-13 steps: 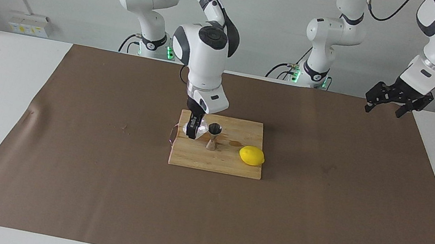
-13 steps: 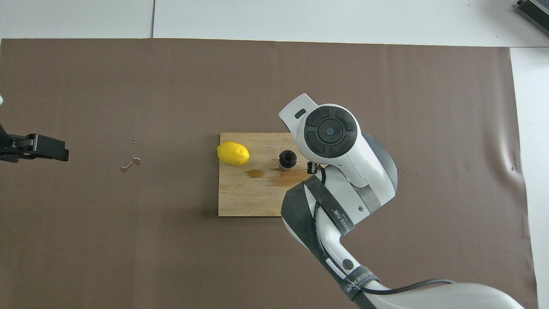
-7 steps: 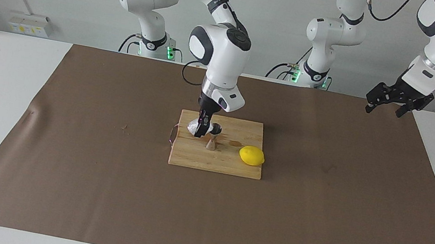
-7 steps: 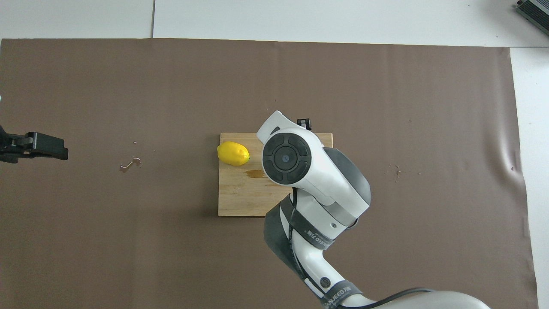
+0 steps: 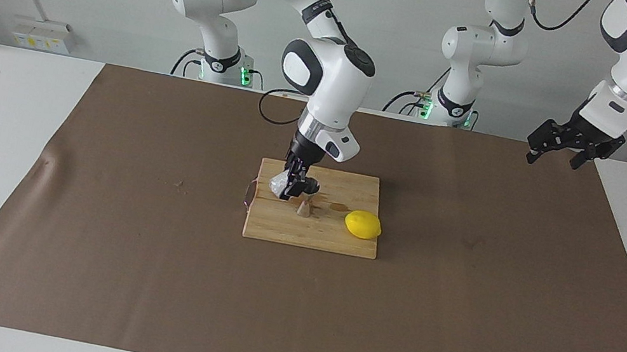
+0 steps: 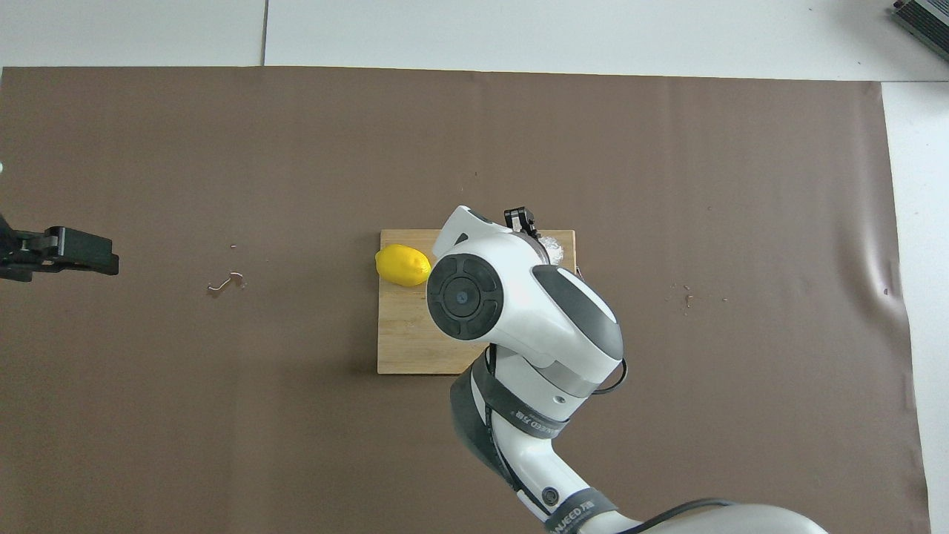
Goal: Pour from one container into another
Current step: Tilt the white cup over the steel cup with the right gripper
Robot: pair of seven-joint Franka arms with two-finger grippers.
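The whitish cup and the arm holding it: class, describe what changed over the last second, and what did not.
The right gripper, shut on the whitish cup, tipped it from upright over toward the steel jigger; the wrist swung toward the left arm's end. Jigger, lemon, cutting board and the waiting, open left gripper stayed put.

Tilted cup (image 5: 279, 183) in right gripper (image 5: 289, 187) over jigger (image 5: 304, 206)

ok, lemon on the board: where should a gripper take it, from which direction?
Take the lemon across its short middle, from straight above. It lies on its side on the cutting board, long axis along the board toward the jigger, top clear.
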